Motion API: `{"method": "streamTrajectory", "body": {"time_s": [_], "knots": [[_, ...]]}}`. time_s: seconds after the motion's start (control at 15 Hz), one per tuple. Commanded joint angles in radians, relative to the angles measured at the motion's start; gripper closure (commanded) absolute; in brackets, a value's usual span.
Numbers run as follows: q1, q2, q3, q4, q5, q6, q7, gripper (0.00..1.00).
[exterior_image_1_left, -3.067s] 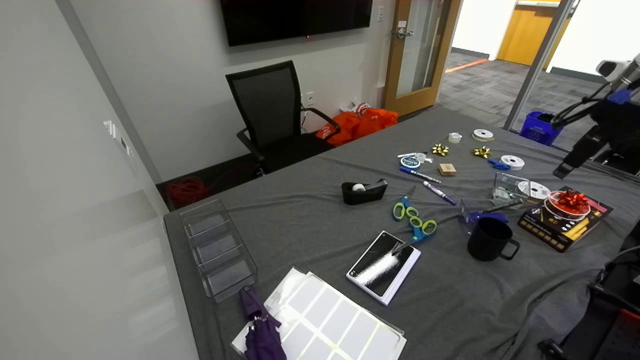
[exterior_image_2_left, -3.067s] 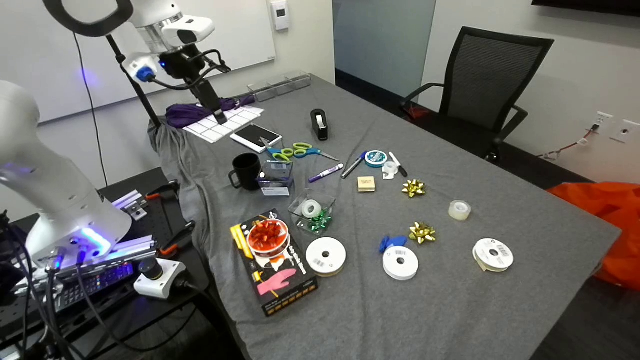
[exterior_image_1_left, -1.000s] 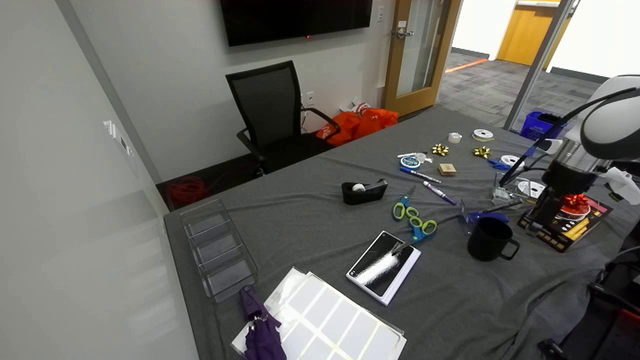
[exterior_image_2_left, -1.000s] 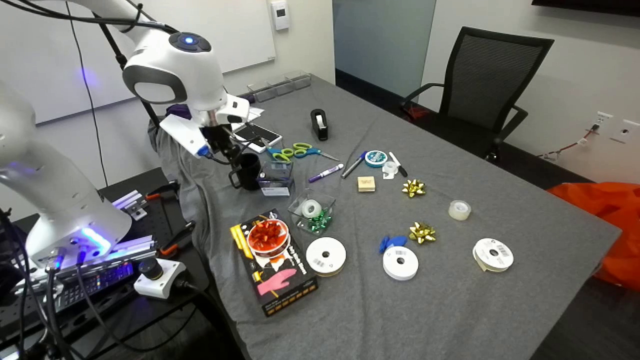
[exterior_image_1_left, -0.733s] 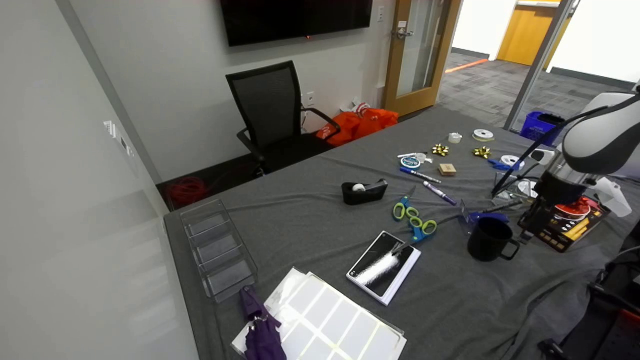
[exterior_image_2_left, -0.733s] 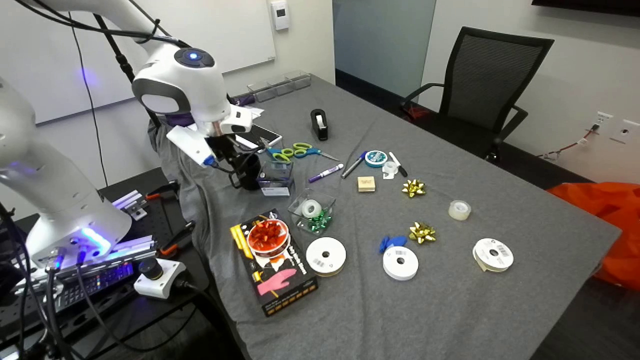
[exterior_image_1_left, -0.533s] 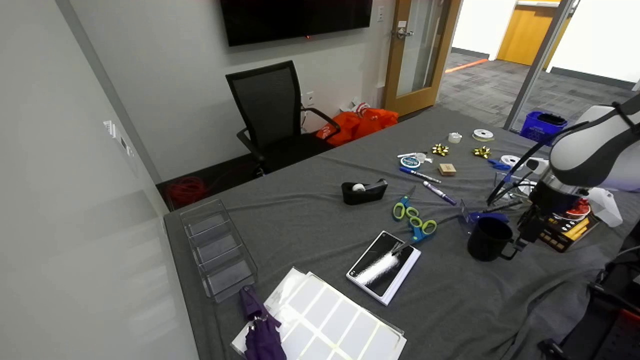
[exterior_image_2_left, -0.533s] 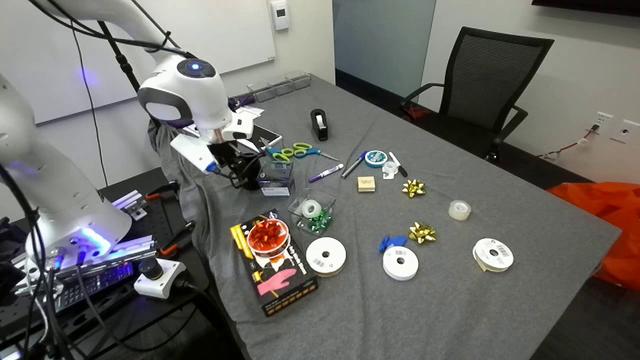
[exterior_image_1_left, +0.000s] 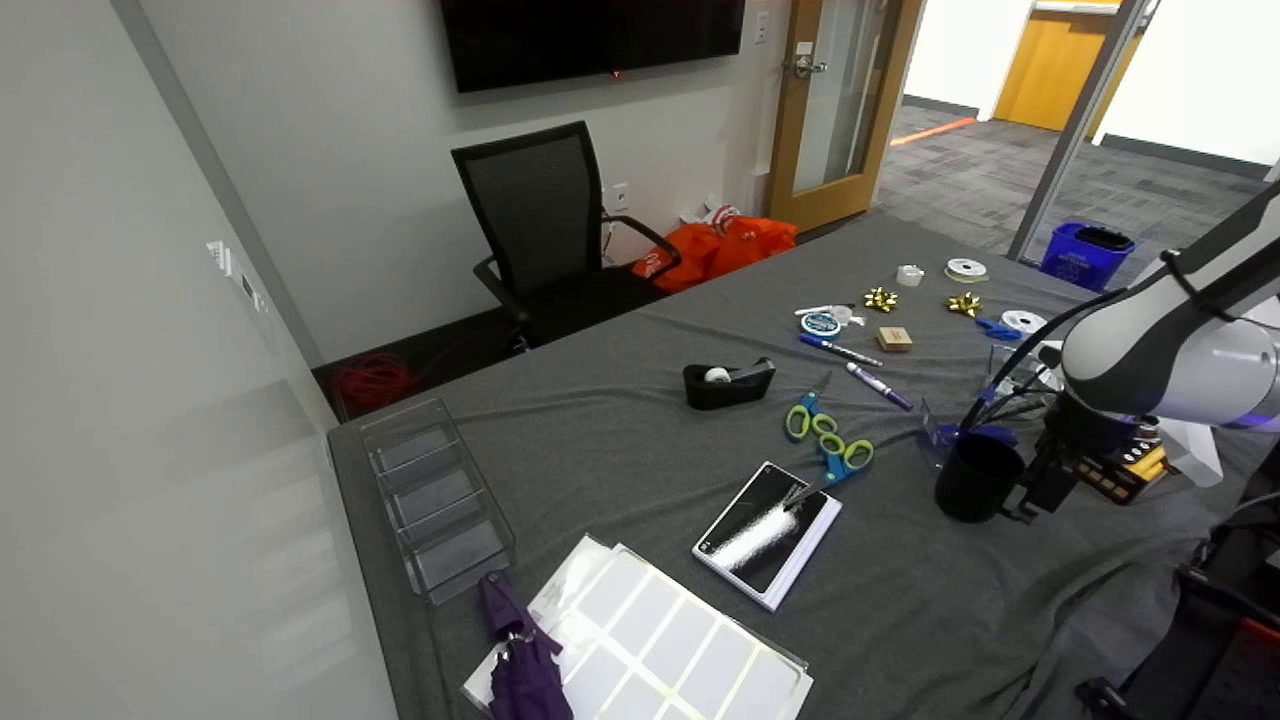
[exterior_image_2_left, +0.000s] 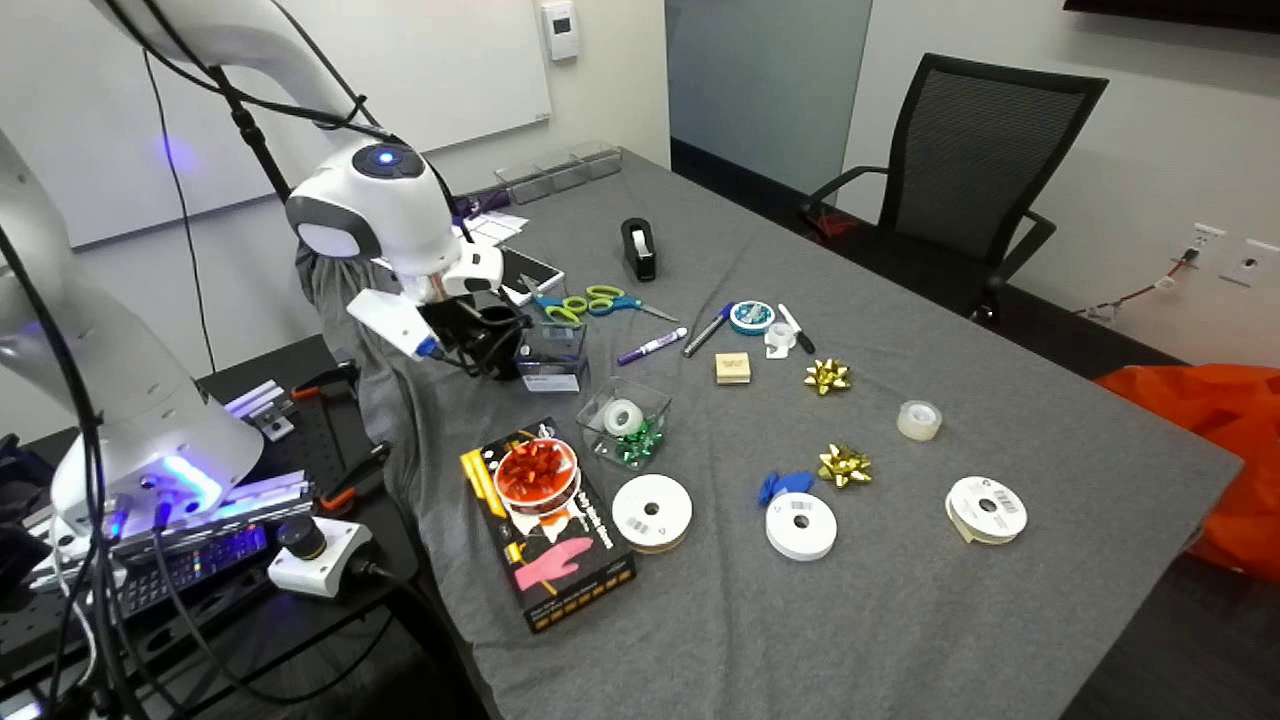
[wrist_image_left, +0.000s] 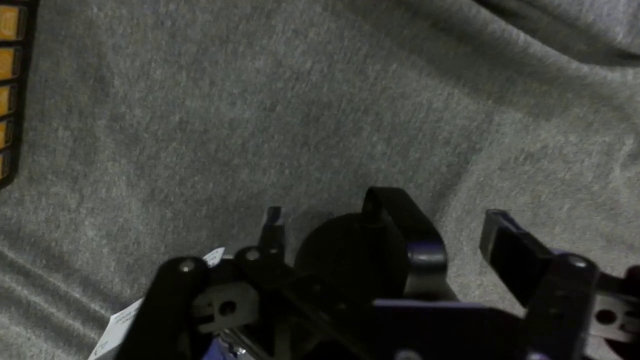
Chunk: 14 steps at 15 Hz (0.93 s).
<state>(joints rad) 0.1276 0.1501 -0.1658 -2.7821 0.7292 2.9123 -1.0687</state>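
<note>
The black mug (exterior_image_1_left: 965, 490) stands upright on the counter (exterior_image_1_left: 600, 430), its handle (wrist_image_left: 412, 220) between the wide-parted halves of my hand (wrist_image_left: 384, 220). A clear holder (exterior_image_2_left: 552, 350) sits just beside the mug; a black printed box (exterior_image_2_left: 555, 570) lies near.

Draped in wrinkled grey, the table (exterior_image_2_left: 900, 620) has a mug (exterior_image_1_left: 965, 485) standing on it, a box (exterior_image_2_left: 560, 548) and clear bin (exterior_image_2_left: 600, 440) near by. Toward one end I see spools (exterior_image_2_left: 800, 545) and gold bows (exterior_image_2_left: 827, 377), then a block (exterior_image_2_left: 732, 368), markers (exterior_image_2_left: 652, 346), scissors (exterior_image_1_left: 811, 400) and a dispenser (exterior_image_1_left: 725, 396); toward the other, a black-faced slab (exterior_image_1_left: 755, 535), white sheets (exterior_image_1_left: 665, 635) and a divided tray (exterior_image_1_left: 437, 497).
</note>
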Motion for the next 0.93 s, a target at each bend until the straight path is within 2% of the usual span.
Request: {"method": "streamTrajectory", "body": {"time_s": [0.0, 0.4, 0.47, 0.53, 0.87], "knots": [[-0.001, 0.040, 0.044, 0.000, 0.074, 0.063, -0.055, 0.00], [-0.020, 0.070, 0.117, 0.007, 0.188, 0.100, -0.093, 0.00], [-0.029, 0.064, 0.134, 0.012, 0.229, 0.106, -0.116, 0.25], [-0.036, 0.058, 0.148, 0.015, 0.268, 0.112, -0.140, 0.26], [-0.042, 0.059, 0.167, 0.032, 0.407, 0.121, -0.253, 0.63]]}}
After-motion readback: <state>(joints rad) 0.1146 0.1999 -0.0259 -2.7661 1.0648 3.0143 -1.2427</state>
